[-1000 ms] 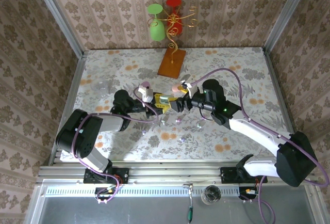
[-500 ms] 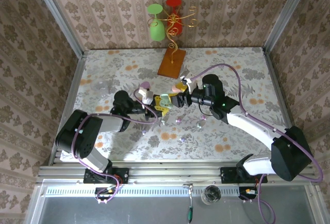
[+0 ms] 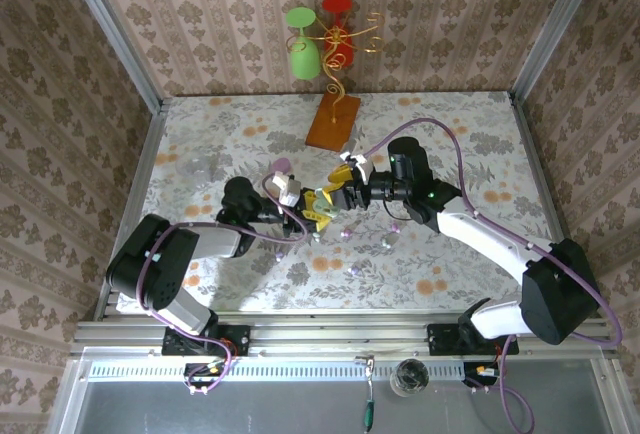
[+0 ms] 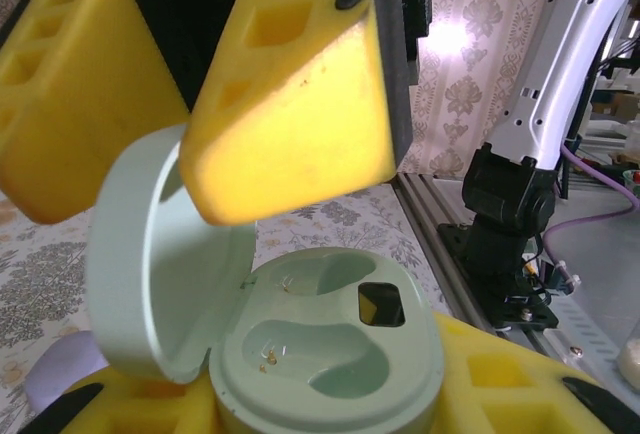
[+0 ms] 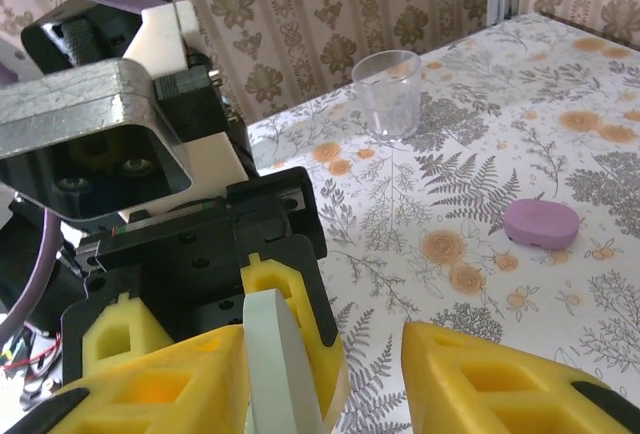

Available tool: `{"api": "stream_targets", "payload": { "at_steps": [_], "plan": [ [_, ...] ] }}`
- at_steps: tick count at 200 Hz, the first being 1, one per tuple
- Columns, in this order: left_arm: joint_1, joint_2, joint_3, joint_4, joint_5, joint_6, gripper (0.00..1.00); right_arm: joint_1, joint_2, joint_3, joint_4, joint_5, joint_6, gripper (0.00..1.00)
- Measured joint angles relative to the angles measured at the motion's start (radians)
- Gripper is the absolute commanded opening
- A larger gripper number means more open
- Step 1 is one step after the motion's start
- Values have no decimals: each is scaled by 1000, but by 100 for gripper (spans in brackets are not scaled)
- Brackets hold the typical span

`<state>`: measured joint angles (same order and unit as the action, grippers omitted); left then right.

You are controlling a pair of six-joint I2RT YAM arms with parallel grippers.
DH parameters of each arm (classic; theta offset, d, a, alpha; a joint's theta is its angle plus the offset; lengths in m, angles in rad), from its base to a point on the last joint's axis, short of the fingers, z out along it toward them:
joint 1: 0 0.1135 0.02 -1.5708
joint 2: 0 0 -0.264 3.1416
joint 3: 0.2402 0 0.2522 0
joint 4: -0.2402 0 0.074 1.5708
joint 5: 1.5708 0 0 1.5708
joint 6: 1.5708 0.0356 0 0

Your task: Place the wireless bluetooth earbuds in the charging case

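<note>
Far left of the table [image 3: 450, 134]: a clear cup [image 3: 197, 166], upright, well apart from the work.

Left of centre: the left tool [image 3: 303, 208] is clenched on the mint case [image 4: 330, 354]. In the left wrist view its yellow pads [image 4: 520, 389] press the case body from both sides. The case is hinged open. The lid [image 4: 150, 254] stands upright on the left side of that view, and the two moulded sockets face up, bare mint plastic. Just beyond this tool, toward the back wall, a purple case [image 5: 541, 224] lies shut and flat on the table.

Back centre: a stand [image 3: 333, 121] with a wooden base carries a green glass and a red one, well apart from both tools.

Centre: the right tool [image 5: 325, 379] meets the left one nose to nose. Its jaws are released and stand astride the lid. In the right wrist view the lid's edge rises close against one yellow finger [image 5: 160, 384], and a clear gap remains to the other. I cannot tell whether that near finger touches the lid.

Right of centre, toward me: the earbuds [image 3: 347, 235] lie loose on the table as a few small pale specks, just on the near side of the two tools and apart from the case. I cannot make out their colours or how they lie.
</note>
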<state>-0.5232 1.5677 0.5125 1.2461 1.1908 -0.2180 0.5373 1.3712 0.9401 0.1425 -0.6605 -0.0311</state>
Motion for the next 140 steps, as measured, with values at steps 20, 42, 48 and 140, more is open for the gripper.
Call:
{"api": "stream_targets", "payload": {
  "at_steps": [20, 42, 48, 140],
  "plan": [
    [0, 0, 0, -1, 2, -1, 36, 0, 0, 3, -15, -13, -17, 24],
    [0, 0, 0, -4, 13, -11, 36, 0, 0, 4, -20, -27, -37, 10],
    [0, 0, 0, -4, 18, -16, 36, -3, 0, 4, -23, -29, -45, 7],
    [-6, 0, 6, -2, 28, -33, 48, -2, -24, -2, -44, -26, -125, 0]
  ]
}}
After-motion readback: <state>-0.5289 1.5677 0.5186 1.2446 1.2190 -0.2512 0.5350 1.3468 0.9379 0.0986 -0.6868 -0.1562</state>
